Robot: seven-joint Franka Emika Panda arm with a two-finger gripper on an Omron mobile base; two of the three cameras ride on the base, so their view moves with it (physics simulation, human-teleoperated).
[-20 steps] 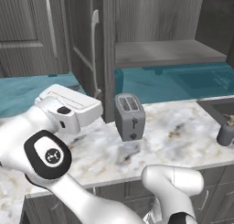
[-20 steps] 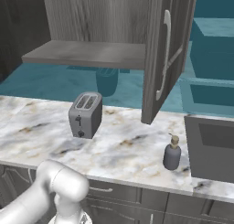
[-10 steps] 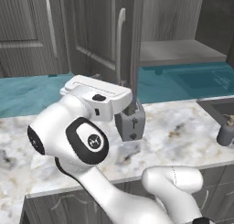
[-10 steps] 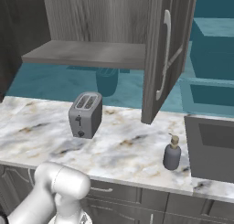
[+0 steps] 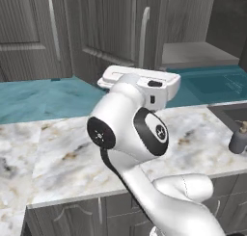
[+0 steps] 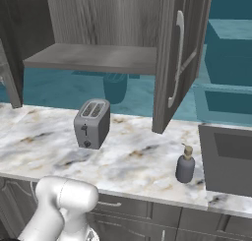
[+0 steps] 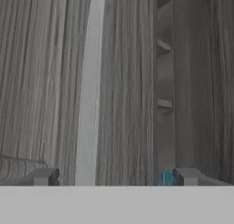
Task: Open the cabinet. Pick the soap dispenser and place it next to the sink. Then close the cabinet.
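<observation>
The small grey soap dispenser with its brass pump (image 6: 185, 165) stands on the marble worktop beside the dark sink (image 6: 228, 159); my empty, wide-open gripper (image 7: 114, 176) faces the dark wood-grain cabinet (image 6: 178, 53), whose doors stand open and need closing.

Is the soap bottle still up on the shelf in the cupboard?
No, the soap dispenser stands on the marble worktop beside the sink, and the cabinet shelf above is bare.
</observation>
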